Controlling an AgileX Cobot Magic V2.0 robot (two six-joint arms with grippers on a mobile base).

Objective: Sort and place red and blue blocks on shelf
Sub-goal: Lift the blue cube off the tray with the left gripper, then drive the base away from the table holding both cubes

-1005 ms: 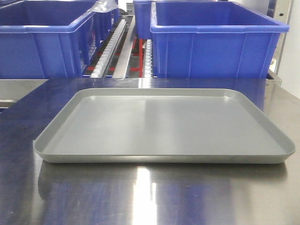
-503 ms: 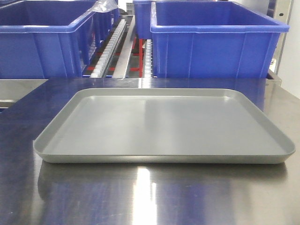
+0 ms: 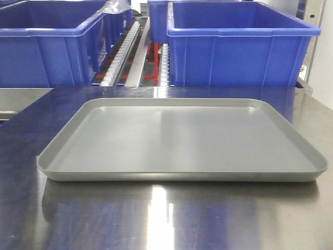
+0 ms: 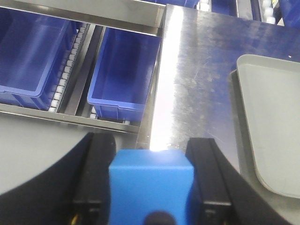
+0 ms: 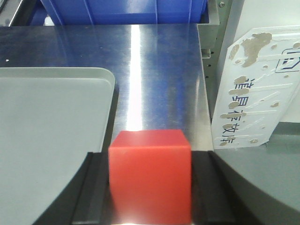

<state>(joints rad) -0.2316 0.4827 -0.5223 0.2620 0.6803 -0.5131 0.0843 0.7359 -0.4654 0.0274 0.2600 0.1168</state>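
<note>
Nothing has changed in the front view over the last second. The grey tray (image 3: pixel 182 176) sits bare on the steel tabletop (image 3: pixel 166 224), with large blue bins (image 3: pixel 242 47) behind it on the shelf's white roller tracks (image 3: pixel 124 49), and no arm or block is in view. This suggests both arms are paused or moving only slightly, out of that camera's sight. In the left wrist view, the left pincer (image 4: pixel 151 185) is clamped on the blue block (image 4: pixel 151 176), with a black finger (image 4: pixel 96 178) pressed against each side of the cube. Ahead of this pincer runs a bright strip of tabletop. The tray lies ahead and to its right. The shelf (image 4: pixel 70 116) lies ahead and to its left, with a metal front rail, rollers and a smaller blue bin (image 4: pixel 124 70) on a lower level. In the right wrist view, the right pincer (image 5: pixel 150 190) is clamped in the same way on the red block (image 5: pixel 150 173). The tray is to its left, bare steel lies straight ahead, and a white plate with worn printed characters (image 5: pixel 253 89) is off to its right. With the tray bare and one cube in each pincer, pickup looks finished. What likely remains is carrying each block to its place on the shelf. Neither block touches the shelf yet.
</note>
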